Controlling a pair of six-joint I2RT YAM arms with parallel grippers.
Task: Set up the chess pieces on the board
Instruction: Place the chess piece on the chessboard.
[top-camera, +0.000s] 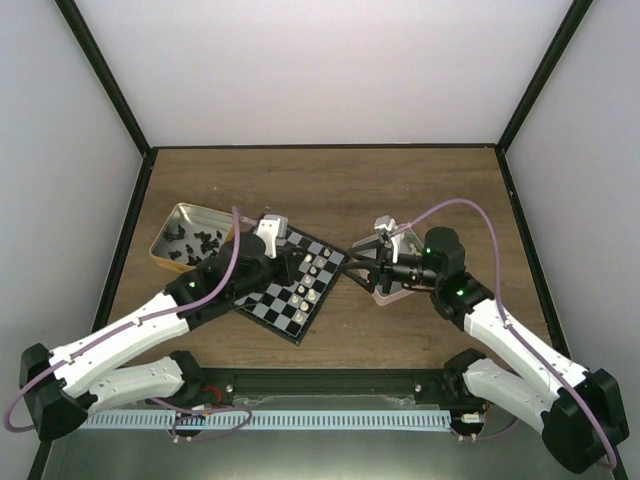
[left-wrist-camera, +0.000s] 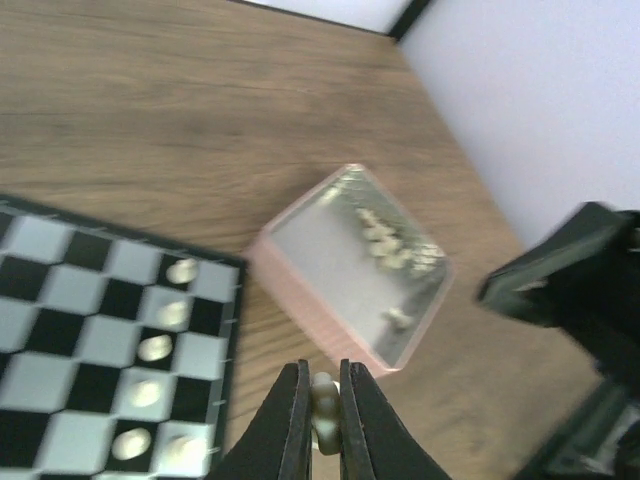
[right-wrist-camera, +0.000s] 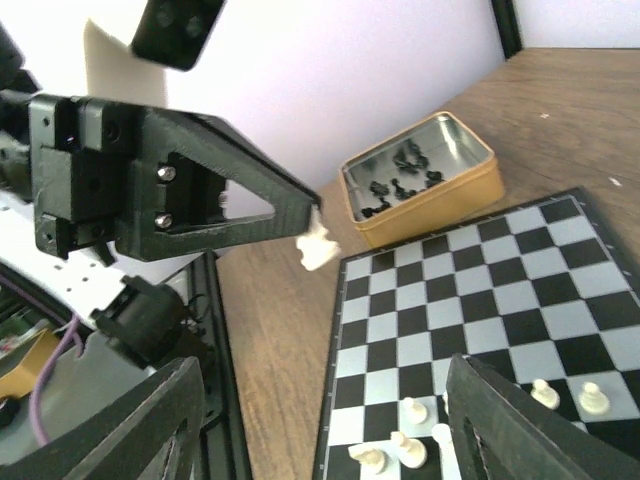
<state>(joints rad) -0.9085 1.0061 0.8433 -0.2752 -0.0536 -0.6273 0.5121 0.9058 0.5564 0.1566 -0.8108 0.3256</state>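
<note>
My left gripper (left-wrist-camera: 323, 425) is clamped tight on one small cream-white plastic chess piece (left-wrist-camera: 323, 398). I'm holding it in the air above the flat black-and-pale checked chessboard (left-wrist-camera: 60, 300). My right gripper (right-wrist-camera: 322, 372) sits near the board's edge facing the square pink tray, jaws wide apart, holding nothing. More cream-white pieces (left-wrist-camera: 155, 348) stand in a row on the board along that edge, and others (left-wrist-camera: 390, 240) lie in the tray. Off the board's opposite side sits a gold metal tin (right-wrist-camera: 440, 205) holding black pieces (right-wrist-camera: 405, 160).
</note>
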